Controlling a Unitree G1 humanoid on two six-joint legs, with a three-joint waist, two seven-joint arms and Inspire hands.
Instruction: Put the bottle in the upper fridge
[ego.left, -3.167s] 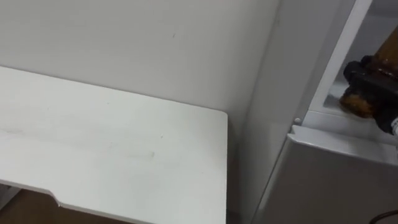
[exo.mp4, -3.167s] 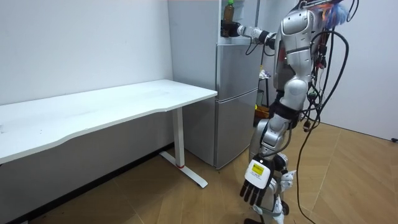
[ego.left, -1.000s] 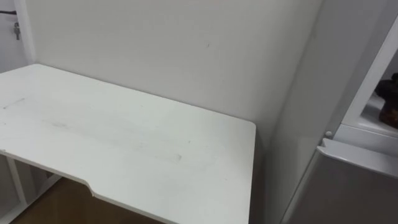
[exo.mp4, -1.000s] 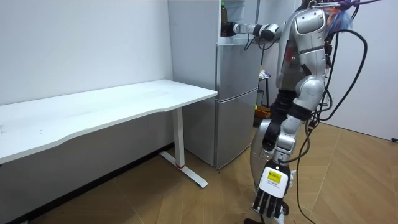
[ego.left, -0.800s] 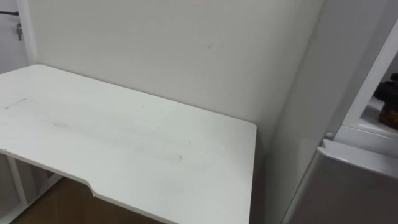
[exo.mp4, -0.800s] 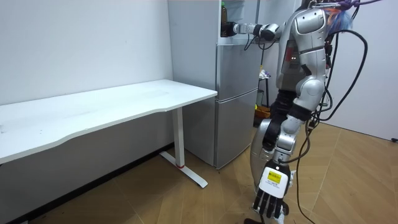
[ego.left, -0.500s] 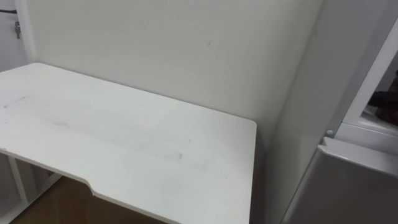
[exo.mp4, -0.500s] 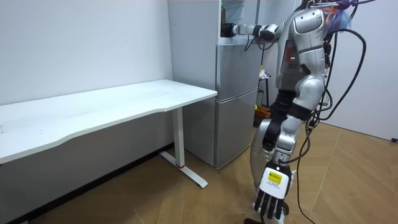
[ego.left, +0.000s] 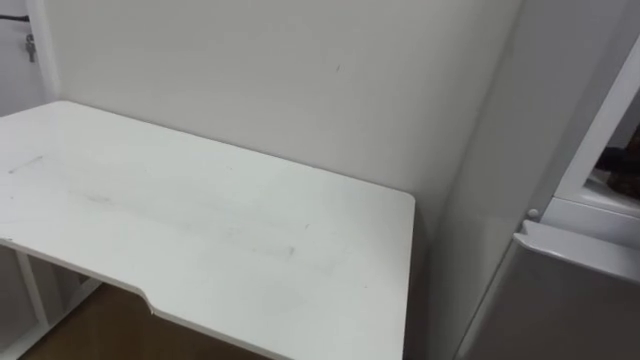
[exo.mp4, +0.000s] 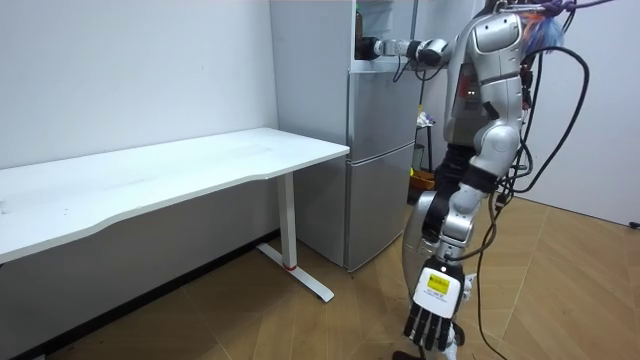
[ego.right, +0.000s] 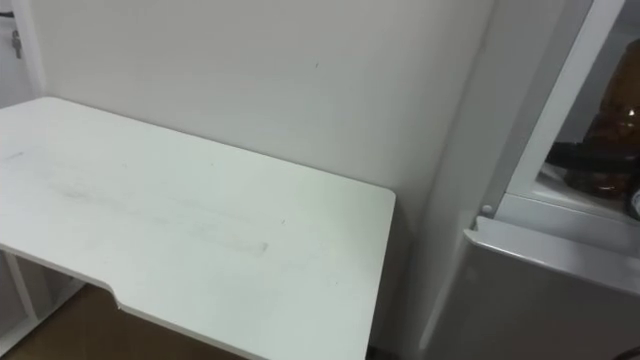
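Bottle: the amber bottle (ego.right: 618, 100) stands upright at the right edge of the right eye view, inside the upper compartment (ego.right: 560, 185) of the fridge (exo.mp4: 380, 150). Whether its base rests on the shelf cannot be told.
Right hand: the dark right hand (ego.right: 590, 157) reaches into that compartment from the right edge of the frame, its fingers wrapped across the bottle's lower part. In the room view it shows at top centre, at the end of an arm held out level.
Left hand: the left hand (exo.mp4: 430, 318) hangs low at the lower right of the room view, beside the robot's leg, fingers straight and pointing at the floor, holding nothing.
Fridge: grey, in the right part of the eye views; the shut lower door (ego.right: 560, 300) lies just below the open compartment.
Desk: the white desk (ego.left: 200, 240) fills the left and centre of the eye views, its right end just beside the fridge.
Robot: stands upright on the wooden floor (exo.mp4: 560, 300), close to the fridge front, on the room view's right.
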